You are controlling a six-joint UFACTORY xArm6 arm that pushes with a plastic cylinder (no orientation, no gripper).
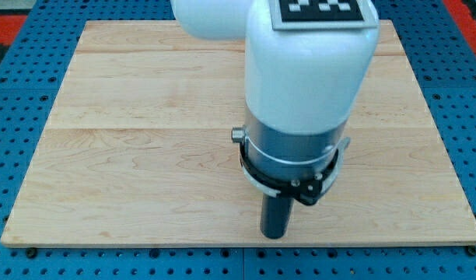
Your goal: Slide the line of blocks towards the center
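Note:
No coloured block shows anywhere in the camera view. My arm, a large white and grey body (pixel 300 85), fills the view's middle and top. The dark rod hangs below it, and my tip (pixel 274 234) rests on the wooden board (pixel 129 155) near its bottom edge, a little right of centre. Any blocks could be hidden behind the arm's body; I cannot tell.
The light wooden board lies on a blue perforated table (pixel 20 47). The board's bottom edge (pixel 145 245) runs just under my tip. A black and white marker tag (pixel 320 9) sits on top of the arm.

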